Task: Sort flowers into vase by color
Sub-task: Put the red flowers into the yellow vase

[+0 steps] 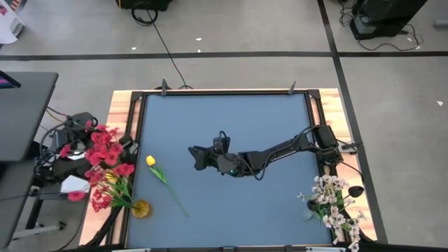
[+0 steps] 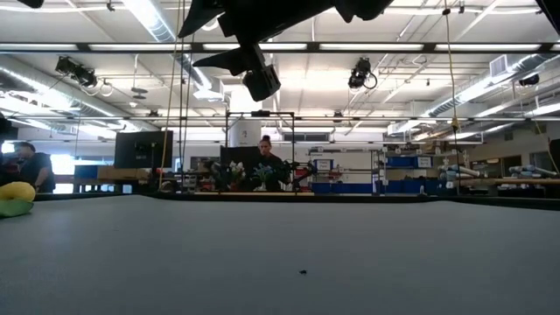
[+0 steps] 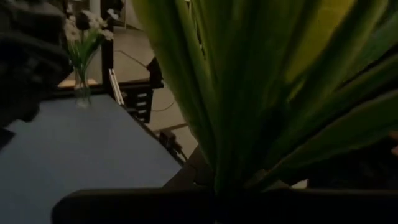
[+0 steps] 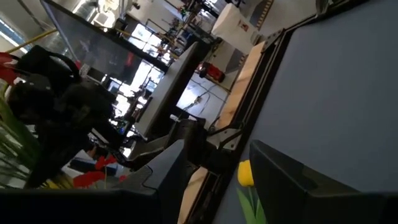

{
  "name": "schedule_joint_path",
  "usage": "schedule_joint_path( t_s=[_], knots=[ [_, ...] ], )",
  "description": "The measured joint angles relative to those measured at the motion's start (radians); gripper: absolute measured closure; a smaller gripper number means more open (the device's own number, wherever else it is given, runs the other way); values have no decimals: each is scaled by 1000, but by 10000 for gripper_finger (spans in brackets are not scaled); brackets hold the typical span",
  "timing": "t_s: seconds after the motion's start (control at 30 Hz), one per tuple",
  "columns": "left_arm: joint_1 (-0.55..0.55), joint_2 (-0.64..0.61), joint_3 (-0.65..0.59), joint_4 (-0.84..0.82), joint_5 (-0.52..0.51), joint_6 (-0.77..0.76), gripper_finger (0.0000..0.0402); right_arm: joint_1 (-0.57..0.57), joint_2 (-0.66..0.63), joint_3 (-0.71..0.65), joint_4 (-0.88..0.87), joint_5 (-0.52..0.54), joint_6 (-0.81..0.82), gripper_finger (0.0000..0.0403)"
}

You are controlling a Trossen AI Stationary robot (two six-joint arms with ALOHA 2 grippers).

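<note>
**Blue mat, one loose tulip, right arm out over the middle**

The table [image 1: 210, 231] carries a flat blue-grey mat inside a black frame, with pale wooden borders down both sides. Around it lies a grey workshop floor crossed by dark tape lines and a black cable. From table height the room beyond is a large hall with strip lights, ceiling ducts, shelving and a person [image 2: 265, 164] seated well behind the far edge; another person shows at the left margin. No brand, label or writing can be read anywhere.

A single yellow tulip [image 1: 150, 162] lies on the mat near its left side, its green stalk running diagonally toward the front edge. Red flowers [image 1: 105, 150] crowd the left border, with more yellow buds in a small yellowish vase [image 1: 141, 208] at the mat's front left corner. White flowers [image 1: 334, 203] stand in a clear vase at the front right corner.

The right gripper [image 1: 197, 157] hangs above the mat's centre, well apart from the tulip, its fingers spread with nothing between them (its wrist camera catches the yellow bud between the two dark fingers, farther off). The left gripper [image 3: 214, 202] sits at the left border, mostly buried under the red blooms in the overhead view; its fingers are closed, and broad green leaves fill its own camera, so whether a stalk is pinched cannot be told.
</note>
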Motion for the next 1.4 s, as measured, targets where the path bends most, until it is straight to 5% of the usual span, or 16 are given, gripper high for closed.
schedule_joint_path(
  t_s=[0.37,0.63,0.93,1.4],
  knots=[
    [-21,71,-124,345,10,-151,396,3,0,0,1,5,8,220],
    [-224,255,-130,465,18,-128,396,3,0,0,4,8,13,220],
    [-504,304,-130,407,-256,-4,396,11,0,0,2,41,27,220],
    [-585,149,-130,241,-405,-109,396,16,0,0,-9,8,16,220]
  ],
)
